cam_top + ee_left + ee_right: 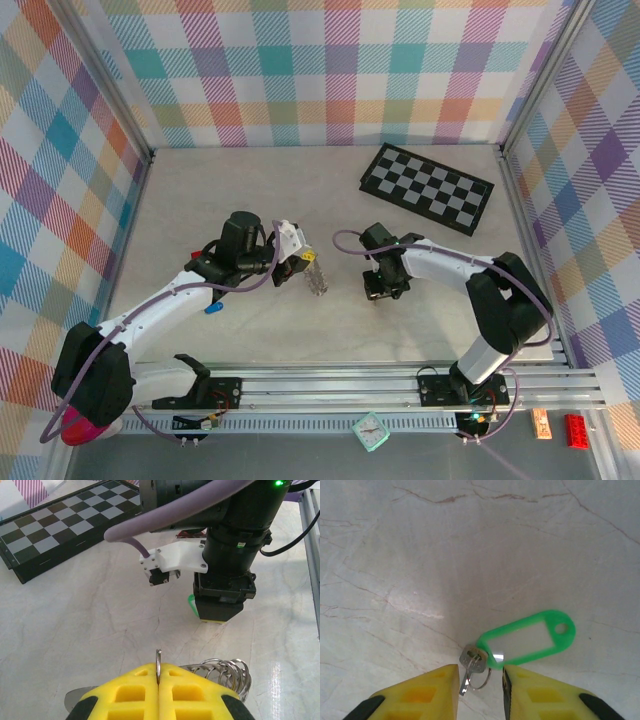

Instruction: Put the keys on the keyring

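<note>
My left gripper point(158, 670) is shut on the keyring point(158, 656), a thin metal hoop seen edge-on that stands up between the yellow pads. A bunch of silvery loops point(227, 672) hangs from it on the right. In the top view that gripper point(303, 264) holds the bunch point(318, 281) just above the table's middle. A small silver key point(471, 661) on a little split ring with a green plastic tag point(530, 637) lies flat on the table. My right gripper point(480, 682) is low over it, open, a finger on each side of the key.
A black-and-white chequered board point(428, 187) lies at the back right. A blue-tagged key point(213, 308) rests beside the left arm's forearm. Patterned walls close three sides. The two grippers are a short way apart, with the right gripper point(218, 611) just ahead in the left wrist view.
</note>
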Tool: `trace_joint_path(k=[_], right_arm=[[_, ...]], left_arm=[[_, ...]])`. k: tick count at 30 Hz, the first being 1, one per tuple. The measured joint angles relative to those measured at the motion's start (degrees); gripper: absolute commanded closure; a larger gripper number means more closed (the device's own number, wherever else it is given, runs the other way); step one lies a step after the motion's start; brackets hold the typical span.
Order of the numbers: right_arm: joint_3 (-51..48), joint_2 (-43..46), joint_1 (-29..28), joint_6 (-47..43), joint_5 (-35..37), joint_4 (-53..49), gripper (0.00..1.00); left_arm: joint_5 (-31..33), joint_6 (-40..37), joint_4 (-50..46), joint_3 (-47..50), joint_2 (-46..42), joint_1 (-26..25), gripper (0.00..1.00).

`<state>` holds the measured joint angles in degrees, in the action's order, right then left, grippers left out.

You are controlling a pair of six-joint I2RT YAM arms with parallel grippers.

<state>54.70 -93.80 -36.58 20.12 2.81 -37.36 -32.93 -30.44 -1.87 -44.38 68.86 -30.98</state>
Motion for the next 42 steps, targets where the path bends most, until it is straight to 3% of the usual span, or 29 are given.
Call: trace_joint_path(k=[10, 15, 25, 42], right_arm=[[0.66, -1.01, -0.15, -0.44, 1.09, -0.04, 0.86], [0.81, -1.01, -0.15, -0.46, 1.31, -0.35, 0.86], [0.85, -0.98, -0.26, -0.92, 1.55, -1.77, 0.75], [0.94, -0.98, -0.79, -1.31, 2.91, -3.06, 0.85]], left_arm=[[0.00, 0.00, -0.63, 0.00, 0.00, 0.00, 1.00], [0.00, 0.00, -0.83, 0.00, 0.00, 0.00, 1.00], [0.00, 0.00, -0.85, 0.00, 0.00, 0.00, 1.00], [0.00, -0.02, -0.98, 0.00, 0.00, 0.00, 1.00]])
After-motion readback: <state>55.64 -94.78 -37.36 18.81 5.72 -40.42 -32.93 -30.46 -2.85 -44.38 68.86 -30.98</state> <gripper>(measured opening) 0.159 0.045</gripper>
